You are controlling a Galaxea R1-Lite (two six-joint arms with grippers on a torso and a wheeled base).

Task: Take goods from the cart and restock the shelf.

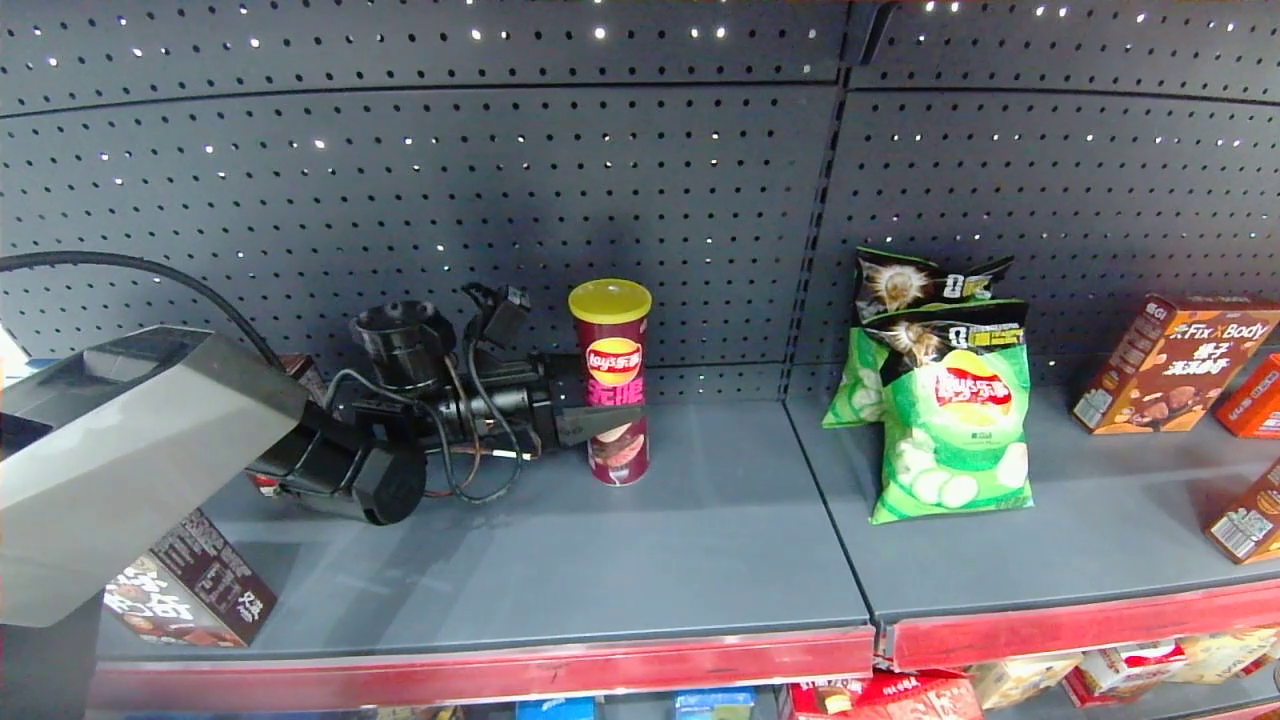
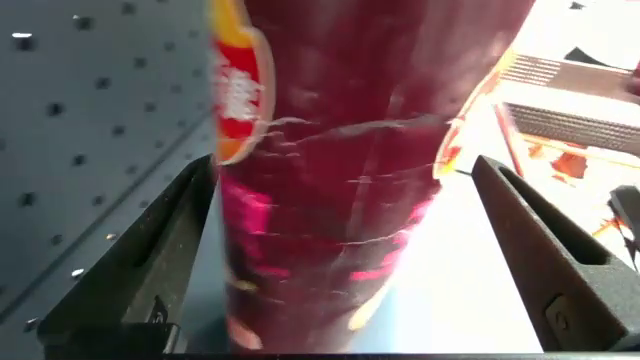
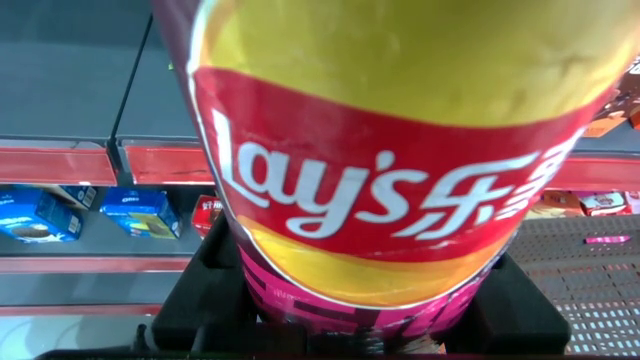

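Observation:
A maroon chip can (image 1: pixel 610 385) with a yellow lid stands upright on the grey shelf (image 1: pixel 600 560), near the pegboard back. My left gripper (image 1: pixel 612 422) is open around the can's lower half. In the left wrist view the can (image 2: pixel 340 180) sits between the fingers (image 2: pixel 150 270), against one and with a gap to the other. My right gripper (image 3: pixel 360 325) is shut on a second chip can (image 3: pixel 400 170), maroon with yellow and a red logo, held in front of lower shelves.
Green chip bags (image 1: pixel 950 425) lean on the shelf to the right of the can. Orange and brown boxes (image 1: pixel 1170 365) stand at the far right. A dark box (image 1: pixel 190 590) lies at the left front edge. Bare shelf lies in front of the can.

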